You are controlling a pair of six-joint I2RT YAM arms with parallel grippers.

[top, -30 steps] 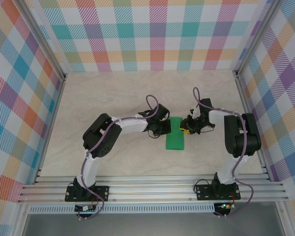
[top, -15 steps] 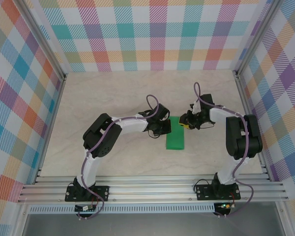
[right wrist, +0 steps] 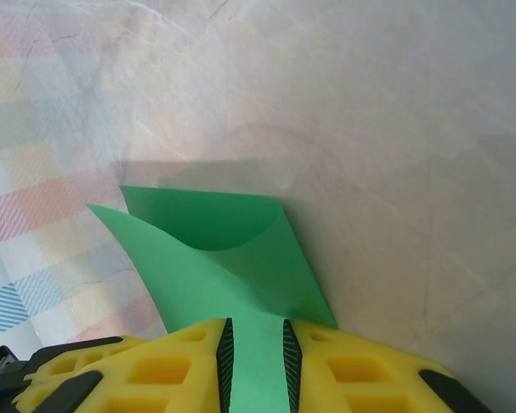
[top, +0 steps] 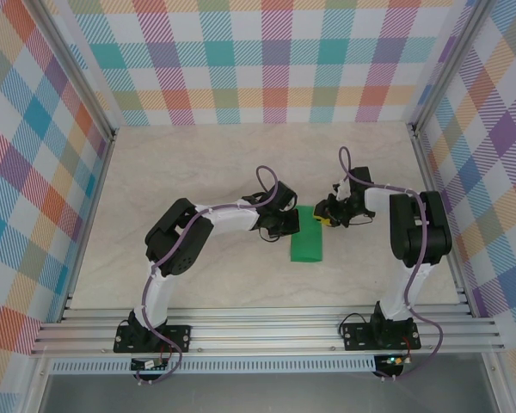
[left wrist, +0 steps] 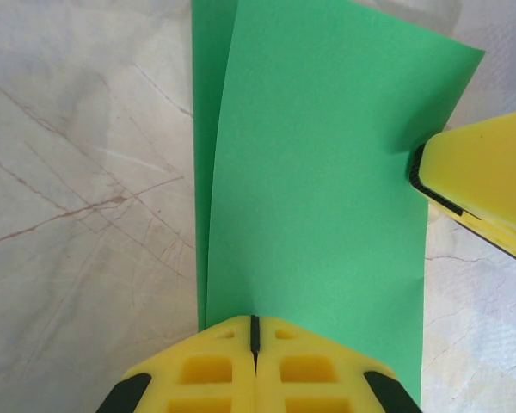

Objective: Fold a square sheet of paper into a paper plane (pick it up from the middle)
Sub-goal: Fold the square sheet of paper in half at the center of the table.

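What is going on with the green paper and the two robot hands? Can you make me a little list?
paper: the square sheet of paper, bright green, folded over into a narrow two-layer rectangle
where: on the table, between the two arms
left gripper: shut, tips on one long edge of the paper
right gripper: partly open at a corner of the paper, which curls up off the table
plane shape: not yet, no pointed nose
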